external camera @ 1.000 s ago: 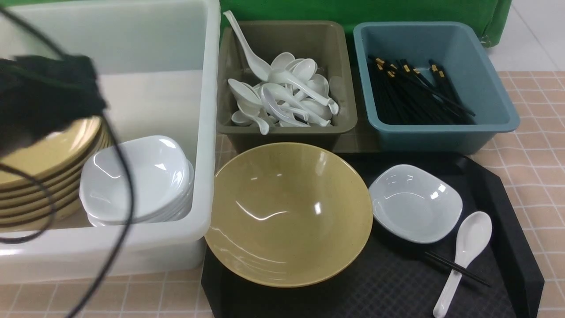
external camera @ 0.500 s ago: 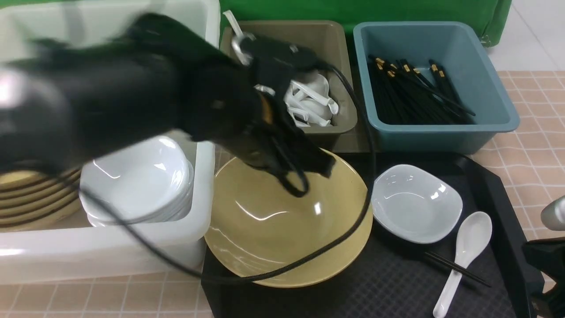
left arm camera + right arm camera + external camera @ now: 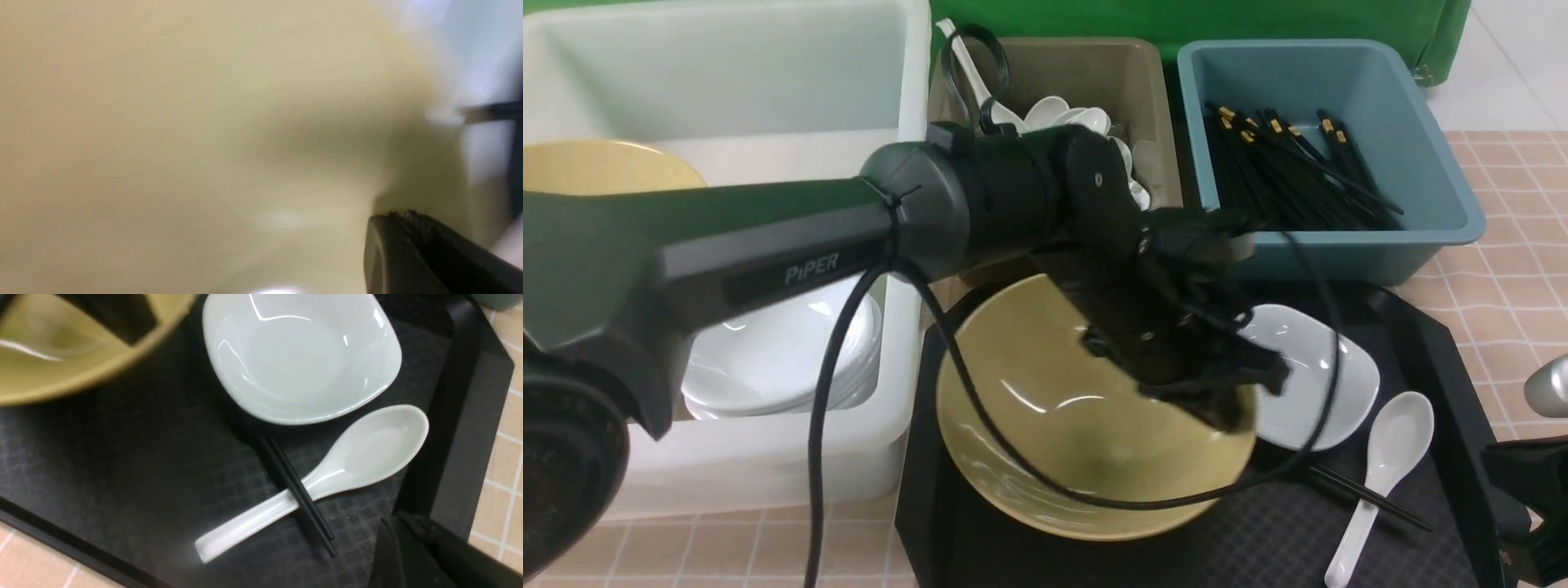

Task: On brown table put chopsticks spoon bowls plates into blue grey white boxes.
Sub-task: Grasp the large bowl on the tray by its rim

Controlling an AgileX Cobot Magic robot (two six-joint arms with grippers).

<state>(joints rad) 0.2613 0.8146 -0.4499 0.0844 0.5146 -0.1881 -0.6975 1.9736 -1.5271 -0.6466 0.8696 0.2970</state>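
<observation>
Bowls (image 3: 605,167) and plates (image 3: 768,359) stacked by kind in the white box (image 3: 907,245), at 9 o'clock, to save room. Big loose bowl (image 3: 1078,441) on the black tray (image 3: 1462,392), at 6 o'clock, likely next to go. Left claw (image 3: 1229,408) shut tight, poking inside that bowl at its 3 o'clock rim; hard to tell if pinching it. Small plate (image 3: 1360,384), spoon (image 3: 1388,441) and chopsticks (image 3: 1372,494) waiting at 4 o'clock. Right claw (image 3: 402,539) shut, holding nothing, near the chopsticks.

Blurred tan bowl (image 3: 184,122), end effector (image 3: 402,218) close
</observation>
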